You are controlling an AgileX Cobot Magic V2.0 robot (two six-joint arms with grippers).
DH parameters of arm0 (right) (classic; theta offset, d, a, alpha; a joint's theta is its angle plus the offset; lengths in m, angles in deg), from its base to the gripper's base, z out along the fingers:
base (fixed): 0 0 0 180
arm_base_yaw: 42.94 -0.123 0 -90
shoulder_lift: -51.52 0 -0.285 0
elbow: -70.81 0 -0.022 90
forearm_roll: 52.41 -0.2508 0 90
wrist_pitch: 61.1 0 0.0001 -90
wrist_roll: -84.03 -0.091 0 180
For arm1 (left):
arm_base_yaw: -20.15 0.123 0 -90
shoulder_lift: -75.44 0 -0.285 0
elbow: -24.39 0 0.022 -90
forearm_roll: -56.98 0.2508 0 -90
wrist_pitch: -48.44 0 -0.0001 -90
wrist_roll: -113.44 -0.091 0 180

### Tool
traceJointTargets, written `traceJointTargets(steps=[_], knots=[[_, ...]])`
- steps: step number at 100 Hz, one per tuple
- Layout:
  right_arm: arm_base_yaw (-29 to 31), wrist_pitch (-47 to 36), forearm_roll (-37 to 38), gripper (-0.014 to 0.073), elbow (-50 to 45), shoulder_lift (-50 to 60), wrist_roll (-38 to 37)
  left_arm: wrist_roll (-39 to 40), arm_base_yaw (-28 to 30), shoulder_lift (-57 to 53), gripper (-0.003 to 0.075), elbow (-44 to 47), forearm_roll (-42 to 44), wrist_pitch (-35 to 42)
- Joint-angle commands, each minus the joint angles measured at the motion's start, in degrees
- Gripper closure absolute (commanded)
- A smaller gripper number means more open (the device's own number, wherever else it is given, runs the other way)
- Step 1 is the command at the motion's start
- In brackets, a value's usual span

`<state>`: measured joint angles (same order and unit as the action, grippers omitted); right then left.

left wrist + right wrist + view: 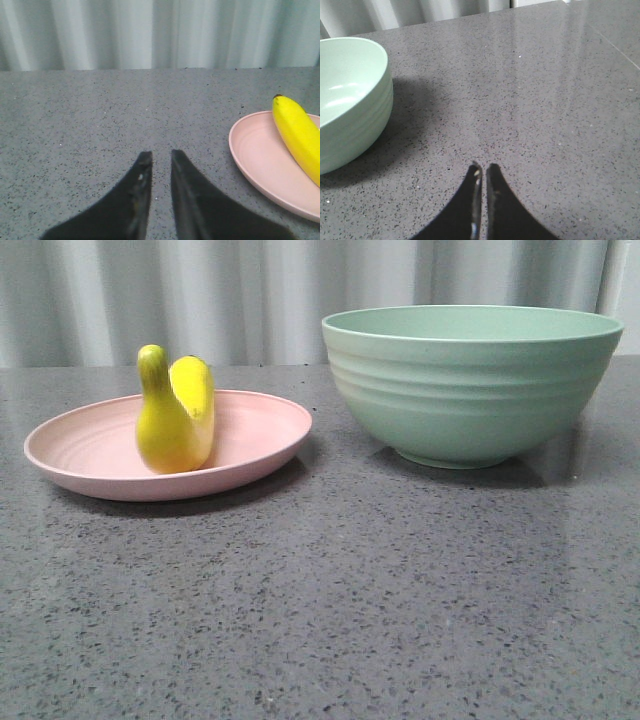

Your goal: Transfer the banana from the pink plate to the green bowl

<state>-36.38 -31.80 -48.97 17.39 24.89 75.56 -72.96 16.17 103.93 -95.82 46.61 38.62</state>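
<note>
The yellow banana (176, 418) lies curved in the pink plate (85, 452) at the left of the table; in the left wrist view the banana (299, 134) rests along the plate (257, 155). To the plate's right stands the green bowl (470, 390), which is empty in the right wrist view (347, 97). My left gripper (161, 156) hovers over bare table beside the plate, its jaws a narrow gap apart with nothing between them. Over the table beside the bowl, my right gripper (484, 167) is shut and empty. Neither gripper shows in the front view.
The grey speckled tabletop (330, 600) stretches in front of both dishes. A pale pleated curtain (250, 290) hangs behind the table's far edge. A seam in the tabletop (615, 47) runs beyond the right gripper.
</note>
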Motion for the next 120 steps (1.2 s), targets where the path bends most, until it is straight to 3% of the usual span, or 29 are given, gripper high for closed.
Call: traceJointTargets(steps=[1,9,25,69,81,93,120], knots=[[0.31,-3.91,0.13,0.0673,2.09,-0.97,0.21,-0.04,-0.02,1.15,0.0401,-2.07,-0.26,6.82],[0.31,-3.91,0.13,0.0673,2.09,-0.97,0.21,-0.04,-0.02,1.18,0.0306,-2.07,-0.75,9.81],[0.31,-4.17,0.13,0.0673,1.49,-0.97,0.21,-0.04,-0.02,2.79,0.0351,-3.57,-0.88,9.81],[0.31,-9.01,0.13,0.0673,-0.86,-0.97,0.21,-0.04,-0.13,22.19,0.0358,-22.05,-11.21,-8.10],[0.31,-9.25,0.13,0.0673,-0.86,-0.97,0.21,-0.04,-0.41,27.88,0.0294,-26.83,-12.69,-11.76],[0.31,-9.24,0.13,0.0673,-0.86,-0.97,0.21,-0.04,-3.17,33.33,0.0215,-30.78,-12.91,-12.73],[0.31,-9.37,0.13,0.0673,-0.86,-0.97,0.21,-0.04,-11.51,43.94,0.0217,-36.97,-14.49,-12.24]])
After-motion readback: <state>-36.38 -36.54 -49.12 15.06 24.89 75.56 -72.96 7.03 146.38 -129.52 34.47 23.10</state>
